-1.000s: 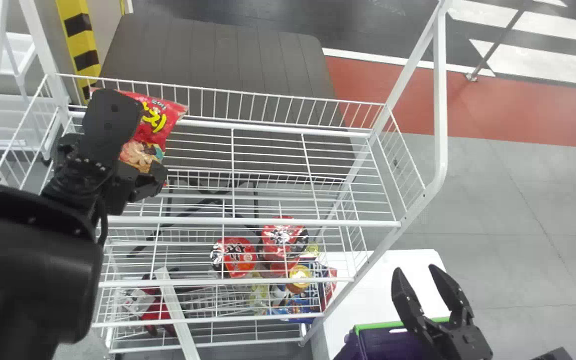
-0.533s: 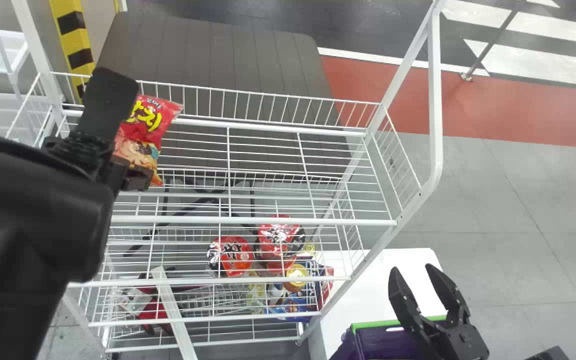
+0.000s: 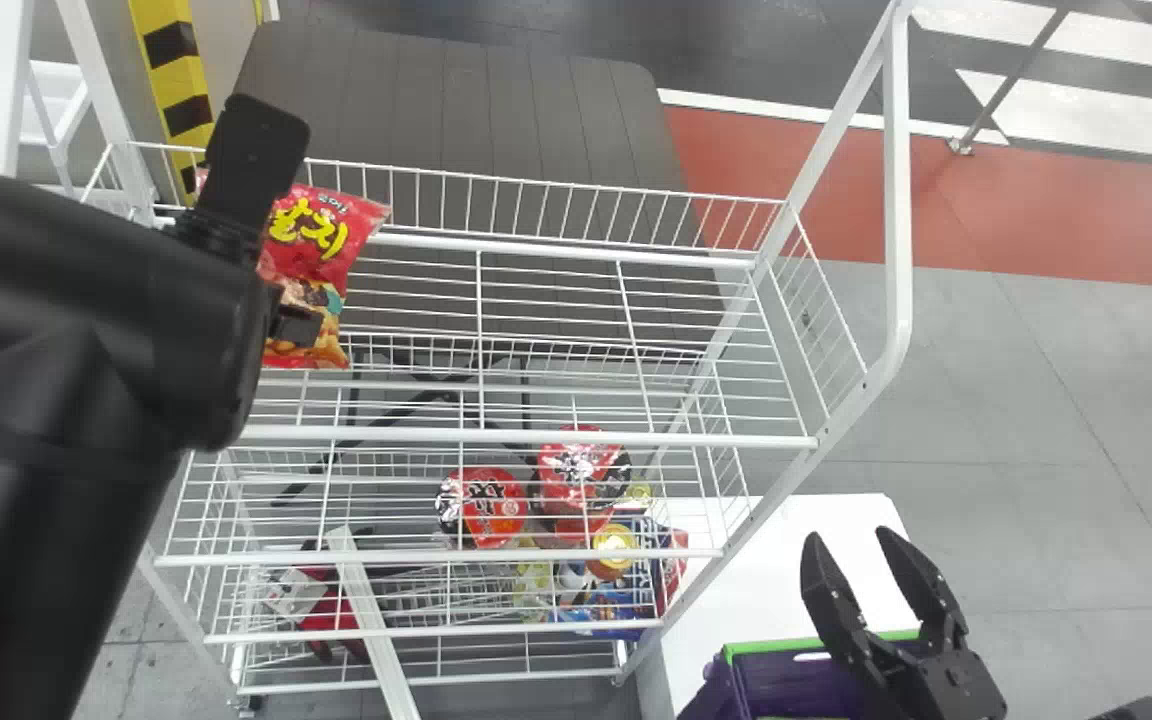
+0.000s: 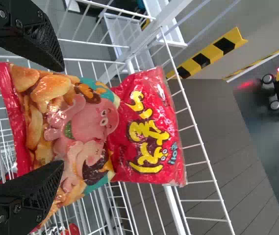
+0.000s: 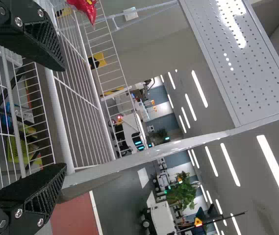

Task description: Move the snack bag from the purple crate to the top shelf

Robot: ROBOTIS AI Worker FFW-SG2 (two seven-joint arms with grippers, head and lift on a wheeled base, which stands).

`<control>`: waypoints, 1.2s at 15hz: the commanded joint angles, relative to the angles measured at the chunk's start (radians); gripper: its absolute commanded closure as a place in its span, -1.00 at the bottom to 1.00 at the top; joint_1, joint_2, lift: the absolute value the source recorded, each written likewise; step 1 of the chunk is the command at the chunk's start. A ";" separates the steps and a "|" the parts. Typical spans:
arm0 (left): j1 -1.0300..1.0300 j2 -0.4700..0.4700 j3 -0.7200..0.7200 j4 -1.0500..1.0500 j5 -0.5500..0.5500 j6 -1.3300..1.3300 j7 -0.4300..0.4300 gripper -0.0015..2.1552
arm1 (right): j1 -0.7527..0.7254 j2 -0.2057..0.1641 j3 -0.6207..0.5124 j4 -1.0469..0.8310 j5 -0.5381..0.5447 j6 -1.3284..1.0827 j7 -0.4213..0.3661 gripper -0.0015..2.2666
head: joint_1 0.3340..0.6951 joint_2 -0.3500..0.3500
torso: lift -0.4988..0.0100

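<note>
You're keeping the left fingers (image 4: 29,36) wide at the snack bag (image 4: 141,129), which is resting on the top shelf (image 3: 576,438); the right fingers (image 3: 826,590) are hanging apart. For any regrip of this probably light, crushable packet, you're wanting its middle, gently.

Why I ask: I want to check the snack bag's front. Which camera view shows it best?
The left wrist view: the snack bag is large there, most of its printed front in sight. The head view shows it smaller, partly behind the left gripper; the right wrist view catches a red corner, likely its own.
</note>
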 commanded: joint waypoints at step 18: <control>-0.049 -0.004 0.010 0.115 0.096 0.062 0.088 0.98 | -0.003 0.003 -0.013 0.010 -0.005 0.002 0.010 -0.88 | 1.00 -0.61 | 0.96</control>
